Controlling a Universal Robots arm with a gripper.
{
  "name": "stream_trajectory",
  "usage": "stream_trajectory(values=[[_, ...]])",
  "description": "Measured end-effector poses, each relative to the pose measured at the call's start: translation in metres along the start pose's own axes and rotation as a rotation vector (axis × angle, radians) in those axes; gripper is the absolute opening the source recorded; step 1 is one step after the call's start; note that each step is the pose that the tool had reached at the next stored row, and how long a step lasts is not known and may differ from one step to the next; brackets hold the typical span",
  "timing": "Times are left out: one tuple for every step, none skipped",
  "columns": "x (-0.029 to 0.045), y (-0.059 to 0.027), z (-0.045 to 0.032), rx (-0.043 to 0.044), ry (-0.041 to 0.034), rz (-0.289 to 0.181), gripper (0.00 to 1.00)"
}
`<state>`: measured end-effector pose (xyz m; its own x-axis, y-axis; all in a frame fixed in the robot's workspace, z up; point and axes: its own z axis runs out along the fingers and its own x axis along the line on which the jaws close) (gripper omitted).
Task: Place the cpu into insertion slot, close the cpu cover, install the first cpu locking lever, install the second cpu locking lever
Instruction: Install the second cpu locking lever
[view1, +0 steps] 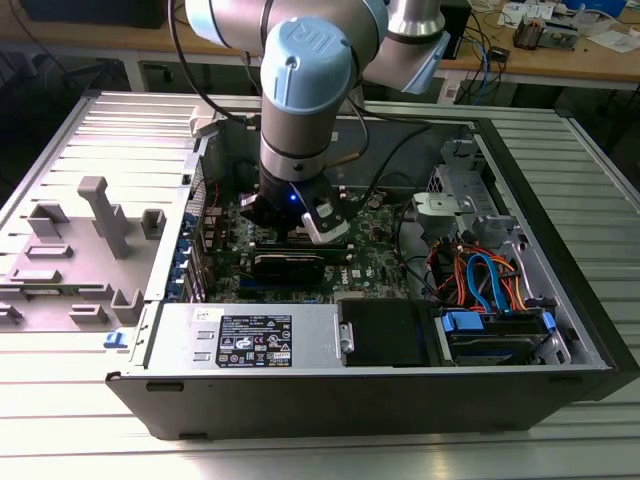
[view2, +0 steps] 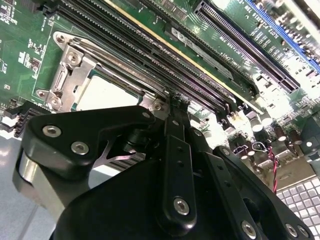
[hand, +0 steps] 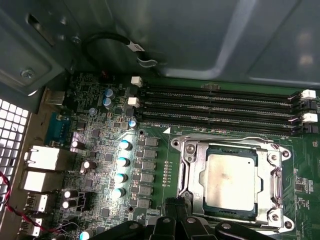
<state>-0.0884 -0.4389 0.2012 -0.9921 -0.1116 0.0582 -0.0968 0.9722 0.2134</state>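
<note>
Pincer (hand: 175, 212) hangs low inside the open computer case, its dark linkage just beside the near edge of the insertion slot (hand: 187, 172); its tips are pressed together. Judging by the first wrist view, the cpu (hand: 229, 181) already lies flat in the slot, its silver-grey top showing through the square window of the cpu cover (hand: 227, 149), which appears to be lowered over it. I cannot make out whether either locking lever is hooked down, so those steps look unfinished. Going from the first wrist view's left to its right, room is tight: a field of upright capacitors (hand: 122, 161) crowds one side of the socket, the long black memory slots (hand: 220, 106) run close along another, and bare green motherboard (hand: 305, 185) lies beyond the far edge.
</note>
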Motion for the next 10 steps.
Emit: stream_trajectory(values=[[0.0,-0.0001,0.0004,0.0001,0.0,0.0,0.11],[0.0001,-0.0001,0.0008,0.0003,0.0001,0.0,0.11],[0.0001,-0.0001,0.001,0.0005,0.0002,0.0,0.11],[0.0,-0.0001,0.001,0.0006,0.0001,0.0,0.11],[0.0,-0.0001,0.0011,0.0004,0.0,0.0,0.11],[0.0,-0.0001,0.0012,0.0008,0.0,0.0,0.11],[0.0,-0.0001,0.0012,0.0029,0.0001,0.0,0.11],[0.0,-0.0002,0.0011,0.0057,0.0005,0.001,0.11],[0.0,0.0,0.0007,0.007,0.0006,0.001,0.11],[0.0001,0.0003,-0.0007,0.0079,0.0005,0.001,0.11]])
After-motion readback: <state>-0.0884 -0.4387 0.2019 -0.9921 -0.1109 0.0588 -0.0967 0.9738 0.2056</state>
